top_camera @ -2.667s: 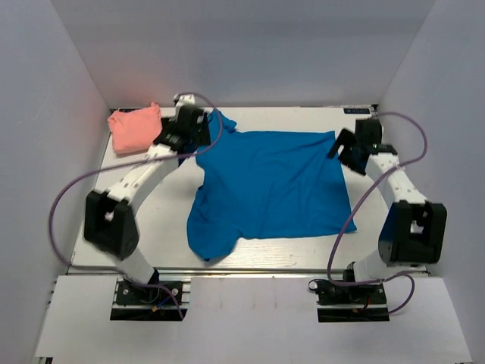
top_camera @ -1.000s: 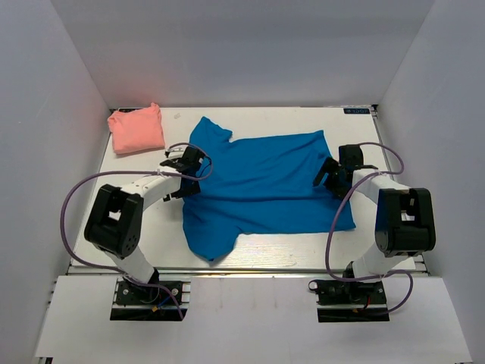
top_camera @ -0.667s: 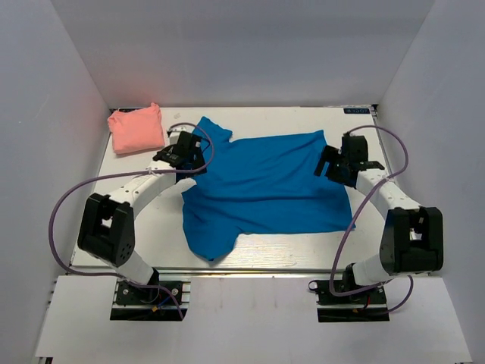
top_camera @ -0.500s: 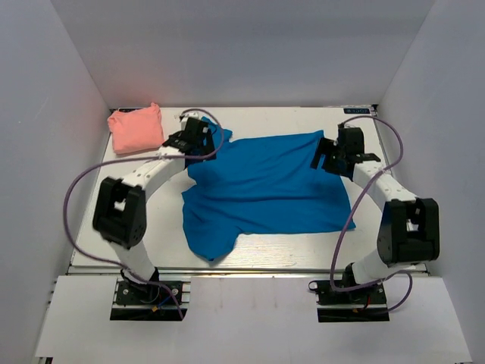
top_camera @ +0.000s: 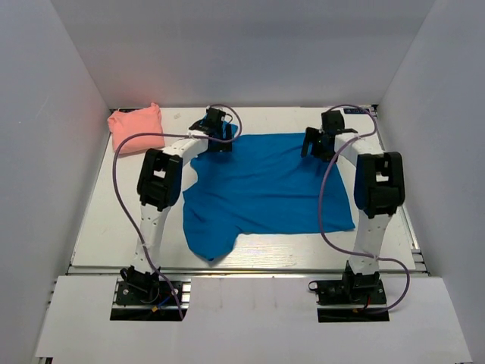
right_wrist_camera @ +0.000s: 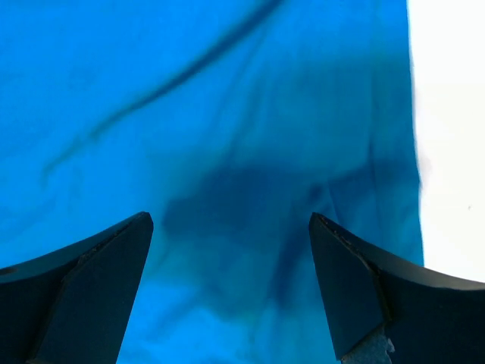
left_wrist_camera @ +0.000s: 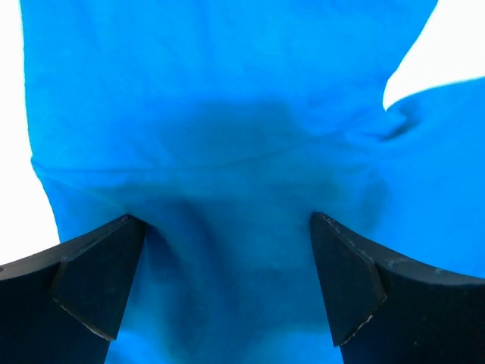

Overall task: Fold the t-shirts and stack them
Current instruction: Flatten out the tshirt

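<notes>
The bright blue t-shirt lies spread flat in the middle of the table. The salmon pink t-shirt is a small square bundle at the far left corner. My left gripper is at the blue shirt's far left sleeve, open, its jaws wide apart over the cloth. My right gripper is at the shirt's far right corner, open, its jaws spread over blue cloth beside the shirt's edge.
White walls close in the table on the left, far and right sides. Bare white table shows left of the blue shirt and a narrow strip to its right. Purple cables loop from both arms.
Both arms have come down and moved a little toward each other. The blue shirt's far left sleeve now lies flatter. The pink bundle has not moved.
</notes>
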Available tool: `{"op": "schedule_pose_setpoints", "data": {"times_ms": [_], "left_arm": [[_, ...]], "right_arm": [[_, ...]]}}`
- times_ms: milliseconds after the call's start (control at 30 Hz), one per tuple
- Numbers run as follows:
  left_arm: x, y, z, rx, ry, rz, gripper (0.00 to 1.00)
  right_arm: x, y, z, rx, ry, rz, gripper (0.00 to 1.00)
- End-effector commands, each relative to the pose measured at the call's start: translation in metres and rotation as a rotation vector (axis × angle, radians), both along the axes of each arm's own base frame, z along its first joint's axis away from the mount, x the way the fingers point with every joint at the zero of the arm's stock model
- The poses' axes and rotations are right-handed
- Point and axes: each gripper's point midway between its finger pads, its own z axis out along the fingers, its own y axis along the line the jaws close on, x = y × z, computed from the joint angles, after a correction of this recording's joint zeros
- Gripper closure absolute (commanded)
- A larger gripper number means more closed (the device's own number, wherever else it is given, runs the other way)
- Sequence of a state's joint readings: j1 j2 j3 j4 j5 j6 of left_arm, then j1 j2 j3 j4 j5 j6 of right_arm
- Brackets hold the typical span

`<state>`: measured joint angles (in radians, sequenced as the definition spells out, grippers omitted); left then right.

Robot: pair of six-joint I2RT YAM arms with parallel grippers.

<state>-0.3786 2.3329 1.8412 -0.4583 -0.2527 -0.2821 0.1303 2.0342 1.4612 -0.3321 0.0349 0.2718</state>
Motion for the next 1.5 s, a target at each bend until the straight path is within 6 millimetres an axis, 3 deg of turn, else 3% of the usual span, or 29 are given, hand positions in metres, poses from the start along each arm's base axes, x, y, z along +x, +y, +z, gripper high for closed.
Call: {"op": "schedule_pose_setpoints", "data": {"times_ms": [0,33,67,133,167,200,233,267,333,400,433,467,500,567,600,633,700,733,833,933,967,1000,1033,1067,1100,1167,1200,1333,1467], "left_arm": [[0.015,-0.002,-0.009,-0.013,0.029,-0.038,0.0],[0.019,0.004,-0.029,-0.006,0.052,-0.025,0.0],[0.032,-0.003,-0.021,-0.028,0.021,-0.034,0.0],[0.046,-0.009,-0.027,-0.059,0.011,-0.046,0.0],[0.058,-0.009,-0.034,-0.072,0.005,-0.046,0.0],[0.062,-0.017,-0.037,-0.1,0.005,-0.069,0.0],[0.068,-0.023,-0.038,-0.121,-0.014,-0.082,0.0],[0.082,-0.024,-0.031,-0.15,-0.064,-0.087,0.0],[0.089,-0.032,-0.037,-0.205,-0.083,-0.124,0.0],[0.105,-0.039,-0.021,-0.233,-0.163,-0.139,0.0],[0.114,-0.037,-0.008,-0.249,-0.202,-0.142,0.0],[0.114,-0.037,-0.008,-0.249,-0.203,-0.142,0.0],[0.119,-0.038,0.021,-0.26,-0.251,-0.146,0.0],[0.12,-0.043,0.049,-0.28,-0.302,-0.177,0.0],[0.117,-0.042,0.058,-0.281,-0.305,-0.177,0.0],[0.116,-0.041,0.098,-0.285,-0.361,-0.188,0.0],[0.105,-0.037,0.122,-0.272,-0.369,-0.201,0.0],[0.095,-0.033,0.165,-0.266,-0.42,-0.217,0.0],[0.055,-0.015,0.173,-0.169,-0.359,-0.18,0.0],[-0.017,0.0,0.18,-0.15,-0.283,-0.155,0.0],[-0.052,0.012,0.139,-0.139,-0.175,-0.133,0.0],[-0.071,0.015,0.136,-0.175,-0.16,-0.11,0.0],[-0.096,0.014,0.165,-0.218,-0.215,-0.129,0.0],[-0.131,0.022,0.127,-0.222,-0.127,-0.119,0.0],[-0.148,0.005,0.128,-0.297,-0.139,-0.155,0.0],[-0.193,-0.002,0.117,-0.366,-0.095,-0.189,0.0],[-0.214,-0.01,0.108,-0.372,-0.043,-0.215,0.0],[-0.285,0.003,0.069,-0.332,0.119,-0.16,0.0],[-0.331,0.011,0.051,-0.35,0.159,-0.164,0.0]], "right_arm": [[0.02,-0.007,-0.001,-0.014,0.031,-0.046,0.11],[0.025,-0.006,-0.006,-0.016,0.057,-0.054,0.11],[0.026,-0.007,-0.018,-0.018,0.085,-0.069,0.11],[0.042,-0.009,-0.006,-0.009,0.075,-0.089,0.11],[0.041,-0.012,-0.031,-0.013,0.131,-0.124,0.11],[0.042,-0.019,-0.032,-0.015,0.149,-0.148,0.11],[0.06,-0.018,-0.016,-0.003,0.105,-0.153,0.11],[0.06,-0.024,-0.035,0.001,0.144,-0.176,0.11],[0.083,-0.025,-0.026,0.038,0.085,-0.178,0.11],[0.097,-0.024,-0.021,0.067,0.044,-0.166,0.11],[0.111,-0.017,0.001,0.098,-0.033,-0.099,0.11],[0.111,-0.015,0.001,0.104,-0.034,-0.079,0.11],[0.114,-0.01,0.018,0.104,-0.076,-0.053,0.11],[0.118,-0.003,0.062,0.084,-0.181,0.011,0.11],[0.116,-0.002,0.066,0.076,-0.202,0.029,0.11],[0.114,-0.001,0.09,0.074,-0.246,0.041,0.11],[0.107,-0.001,0.126,0.069,-0.306,0.045,0.11],[0.092,-0.002,0.15,0.064,-0.335,0.042,0.11],[0.056,0.004,0.148,0.061,-0.298,0.057,0.09],[0.02,0.004,0.154,0.076,-0.288,0.055,0.09],[-0.008,0.014,0.117,0.078,-0.176,0.063,0.09],[-0.021,0.014,0.131,0.079,-0.197,0.06,0.09],[-0.028,0.02,0.128,0.085,-0.197,0.063,0.09],[-0.056,0.019,0.089,0.075,-0.099,0.057,0.09],[-0.064,0.02,0.102,0.082,-0.136,0.057,0.09],[-0.091,0.025,0.072,0.093,-0.065,0.057,0.09],[-0.096,0.025,0.082,0.098,-0.094,0.055,0.09],[-0.126,0.029,0.067,0.152,-0.072,0.043,0.09],[-0.136,0.038,0.059,0.2,-0.06,0.085,0.09]]}}
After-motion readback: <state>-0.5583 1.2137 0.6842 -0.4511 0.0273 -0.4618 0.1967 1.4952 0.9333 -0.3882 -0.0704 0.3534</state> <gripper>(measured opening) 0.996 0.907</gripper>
